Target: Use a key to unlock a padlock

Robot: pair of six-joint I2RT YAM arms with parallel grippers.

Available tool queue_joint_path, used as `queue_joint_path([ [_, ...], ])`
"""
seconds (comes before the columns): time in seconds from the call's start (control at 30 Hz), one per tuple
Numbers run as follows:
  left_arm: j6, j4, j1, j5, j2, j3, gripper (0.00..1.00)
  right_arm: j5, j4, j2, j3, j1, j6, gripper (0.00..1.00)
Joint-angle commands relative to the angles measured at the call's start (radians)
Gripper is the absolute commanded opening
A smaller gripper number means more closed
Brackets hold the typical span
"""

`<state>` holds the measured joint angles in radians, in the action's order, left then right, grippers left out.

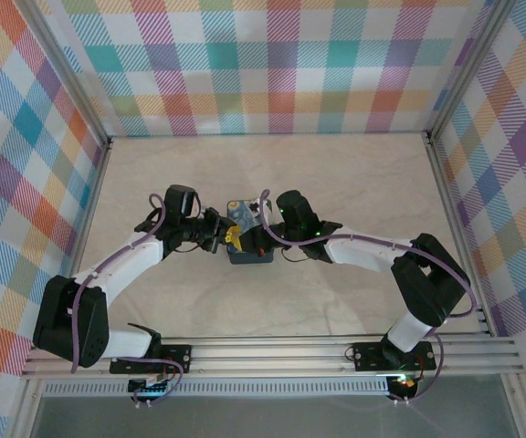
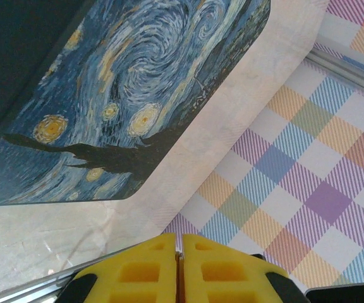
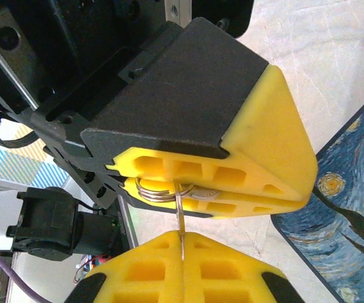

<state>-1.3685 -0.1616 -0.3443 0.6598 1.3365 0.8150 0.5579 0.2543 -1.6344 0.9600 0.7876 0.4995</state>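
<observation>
Ok so you've got both arms meeting over the middle of the surface (image 1: pixel 336 182), right above the blue swirly box (image 2: pixel 138 95). Your right pincer (image 3: pixel 182 268) is pressed together on the key (image 3: pixel 181 221), which pokes straight out of the seam between the yellow tips, edge-on to the right wrist camera. Your left pincer (image 2: pixel 181 271) is clamped tight too. From the right wrist view there's silvery wire looped between its fingers. I think that's the key ring, but it's partly buried in the pads and I can't really make all of it out, so grain of salt.

The key's end sits right at that wire, so to me this is a handover between the pincers, nothing turned yet.

What I'd do once you're at the lock: line up first, push second. The key is thin and the grip on it is short, so any off-axis shove will probably pivot it in the pads. Freeze the left arm and make tiny moves with the right only. Once it seats, turn it by rolling the right wrist, not by dragging the whole arm.
</observation>
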Motion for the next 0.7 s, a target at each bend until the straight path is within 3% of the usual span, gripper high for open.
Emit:
queue_joint_path([
  [0.0,0.015,-0.009,-0.002,0.002,0.009,-0.010,0.00,0.022,0.049,0.014,-0.014,-0.002,0.036,0.03],
  [0.23,0.035,0.003,-0.002,0.021,0.010,-0.015,0.00,-0.004,0.003,-0.007,0.036,-0.002,0.031,0.16],
  [0.67,0.034,0.013,-0.002,0.024,0.003,-0.045,0.00,0.008,-0.011,-0.017,0.093,-0.001,0.029,0.20],
])
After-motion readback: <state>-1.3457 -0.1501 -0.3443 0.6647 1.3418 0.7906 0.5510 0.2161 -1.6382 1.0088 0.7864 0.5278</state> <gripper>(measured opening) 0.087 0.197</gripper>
